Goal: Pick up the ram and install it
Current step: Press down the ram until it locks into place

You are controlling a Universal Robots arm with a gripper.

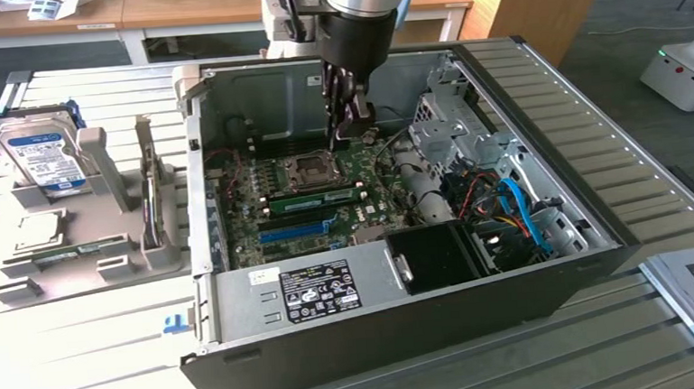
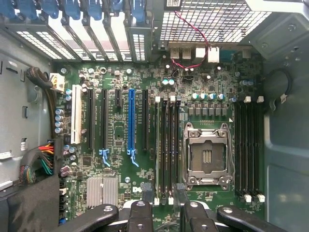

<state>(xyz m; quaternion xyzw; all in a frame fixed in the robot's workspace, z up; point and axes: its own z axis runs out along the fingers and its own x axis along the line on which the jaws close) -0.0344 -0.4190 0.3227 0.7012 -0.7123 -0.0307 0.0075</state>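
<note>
Exterior view: the case [image 1: 368, 333] was seen lying open on the table [image 1: 93, 373], and the gripper [image 1: 349, 136] was hung inside it, low over the board [image 1: 363, 213], just beyond the socket [image 1: 310, 167]. The fingers were caught side-on, so their gap was hard to judge. The ram [image 1: 312, 197] was spotted as a green stick just beside the socket on the near side, apart from the gripper. Whether it was pressed fully home could not be told. Part of the board was hidden by the arm and by cables [image 1: 510, 207]. On the exterior view's left, a drive [image 1: 43, 154] was stood in a grey fixture [image 1: 144, 234].

Wrist view: the gripper [image 2: 166, 216] was shown only partly open with nothing between its fingers [image 2: 140, 212], which were cut off by the frame edge. The board [image 2: 145, 77] was laid out beyond them, with the socket [image 2: 206, 154] empty and the blue slot [image 2: 131, 121] in plain sight. Which of the dark slots [image 2: 166, 145] beside the socket carried the ram could not be made out.
</note>
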